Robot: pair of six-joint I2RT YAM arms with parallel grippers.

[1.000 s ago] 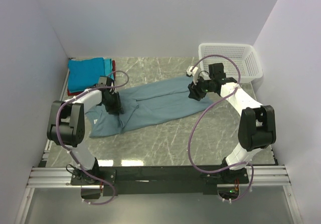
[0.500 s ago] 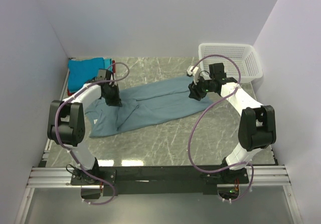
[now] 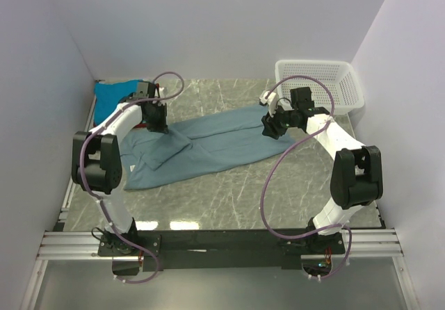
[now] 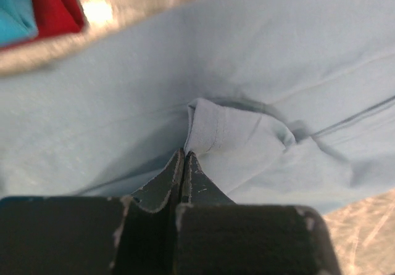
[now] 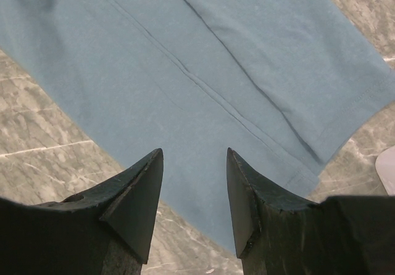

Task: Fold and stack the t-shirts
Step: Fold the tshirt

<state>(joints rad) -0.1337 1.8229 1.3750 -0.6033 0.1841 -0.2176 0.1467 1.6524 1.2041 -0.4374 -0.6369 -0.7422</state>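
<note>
Count: 2 arms, 2 grippers, 1 unfolded shirt, 1 pile of folded shirts, 1 basket.

Nearest was a strip of bare table (image 3: pixel 229 199) in front of the arm bases. Past that, the grey-blue shirt (image 3: pixel 222 143) lay spread across the middle of the table, running near-left to far-right, with its left part rumpled.

At the shirt's far-left edge the left gripper (image 4: pixel 185 154) was clamped tight on a raised fold of it, and cloth bunched up just beyond the tips.

Over the shirt's right end the right gripper (image 5: pixel 194 153) had its jaws apart with nothing between them. A seam and the hem showed below it. The tips were above the cloth, not touching it.

In the far left corner sat the folded pile (image 3: pixel 111 98), partly hidden by the left arm. The top view showed mostly blue. The left wrist view caught a blue shirt (image 4: pixel 12 7) and a red shirt (image 4: pixel 55 4) at the frame edge, both cut off and blurred. So at least 2 were in the pile, exact count unclear.

In the far right corner stood the white mesh basket (image 3: pixel 351 87), close beside the spread shirt.
</note>
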